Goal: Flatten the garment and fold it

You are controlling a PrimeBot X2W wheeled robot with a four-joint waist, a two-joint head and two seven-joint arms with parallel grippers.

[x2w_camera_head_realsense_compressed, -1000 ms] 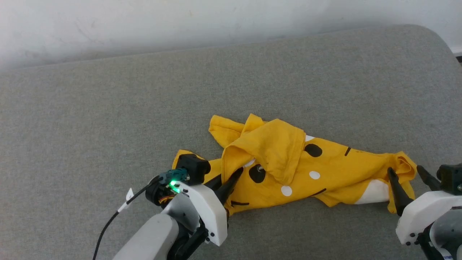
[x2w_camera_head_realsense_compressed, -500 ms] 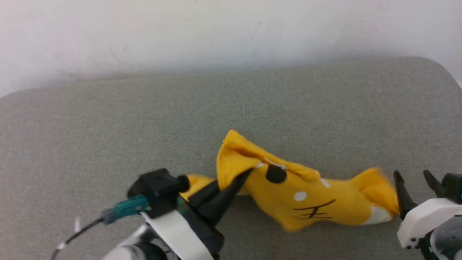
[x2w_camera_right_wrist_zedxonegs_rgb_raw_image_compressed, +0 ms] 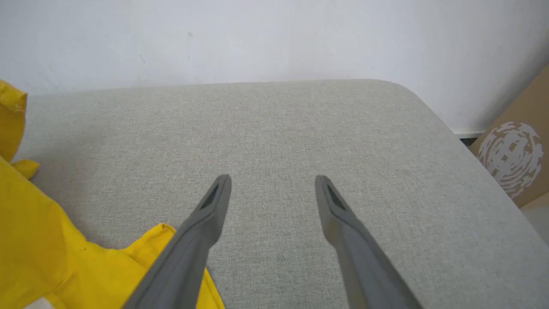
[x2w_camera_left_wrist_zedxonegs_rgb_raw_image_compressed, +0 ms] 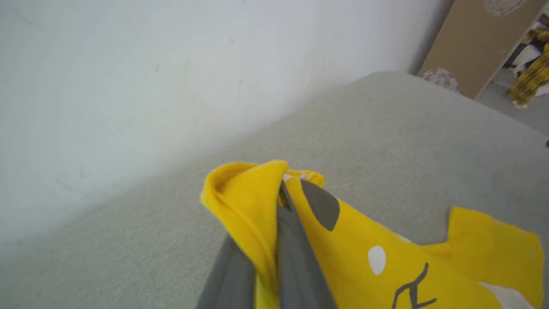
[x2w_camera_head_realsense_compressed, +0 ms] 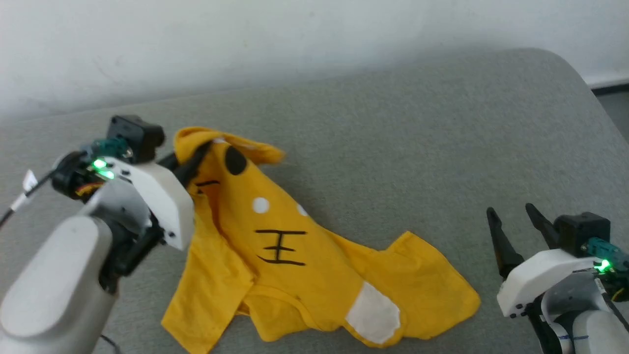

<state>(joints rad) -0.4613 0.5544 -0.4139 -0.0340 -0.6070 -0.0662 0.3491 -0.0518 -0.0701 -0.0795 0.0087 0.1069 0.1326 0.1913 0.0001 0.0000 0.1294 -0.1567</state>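
Observation:
The garment (x2w_camera_head_realsense_compressed: 290, 265), a mustard-yellow T-shirt with black lines, dots and a white patch, hangs from its raised upper-left end and trails down-right onto the grey cushion (x2w_camera_head_realsense_compressed: 393, 137). My left gripper (x2w_camera_head_realsense_compressed: 199, 150) is shut on that raised fold of the garment (x2w_camera_left_wrist_zedxonegs_rgb_raw_image_compressed: 257, 206), held up at the left. In the left wrist view the left gripper (x2w_camera_left_wrist_zedxonegs_rgb_raw_image_compressed: 283, 193) has cloth pinched between its fingers. My right gripper (x2w_camera_head_realsense_compressed: 508, 211) stands open at the lower right, just right of the shirt's trailing edge, holding nothing. The right wrist view has the right gripper (x2w_camera_right_wrist_zedxonegs_rgb_raw_image_compressed: 272, 180) over bare cushion, with the garment (x2w_camera_right_wrist_zedxonegs_rgb_raw_image_compressed: 51, 240) to its left.
A white wall (x2w_camera_head_realsense_compressed: 295, 39) runs behind the cushion. The cushion's rounded right corner (x2w_camera_head_realsense_compressed: 580, 73) drops to the floor. A brown cardboard box (x2w_camera_right_wrist_zedxonegs_rgb_raw_image_compressed: 514, 150) stands past that corner. Bare grey fabric lies beyond and right of the shirt.
My left gripper closed on the shirt's fold and lifted it up and to the left, stretching the crumpled shirt out. The head camera shifted. The right gripper stayed open.

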